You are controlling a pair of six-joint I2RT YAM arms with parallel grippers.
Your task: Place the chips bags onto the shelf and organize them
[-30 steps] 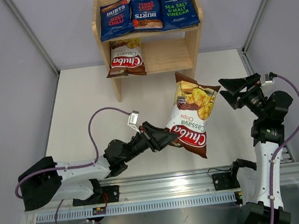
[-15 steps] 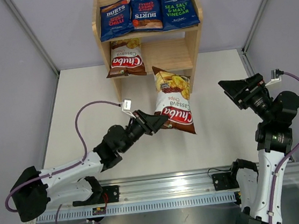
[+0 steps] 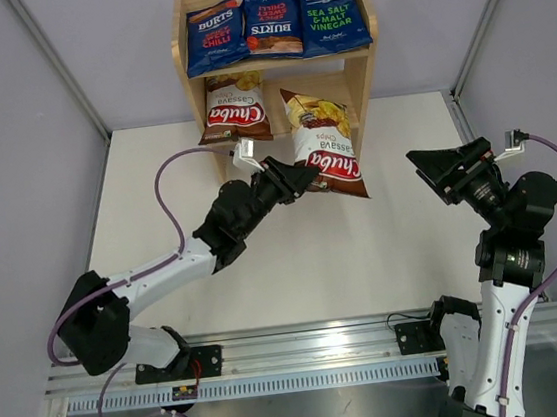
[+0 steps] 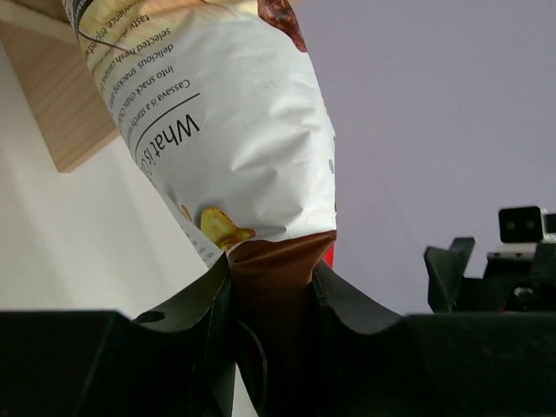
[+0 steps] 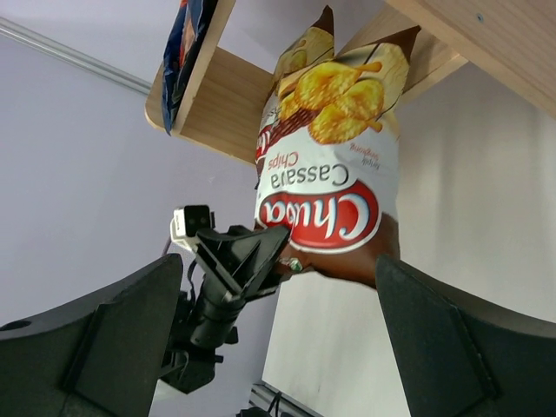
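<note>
the left gripper (image 3: pixel 290 179), jaws clenched on the bottom seam of a glossy brown-and-white chuba chips bag (image 3: pixel 327 148), holds it tilted at the lower tier of a light wooden two-tier shelf (image 3: pixel 361 78), beside a matching bag (image 3: pixel 235 108). the right gripper (image 3: pixel 435 172) hangs well apart, jaws spread, empty.

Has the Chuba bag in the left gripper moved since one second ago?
Yes. The held Chuba bag moved from mid-table up to the shelf, reaching its lower tier.

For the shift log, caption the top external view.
Left fingers hold glossy brown-white Chuba bag at lower tier of light wooden shelf; right fingers open, empty.
</note>
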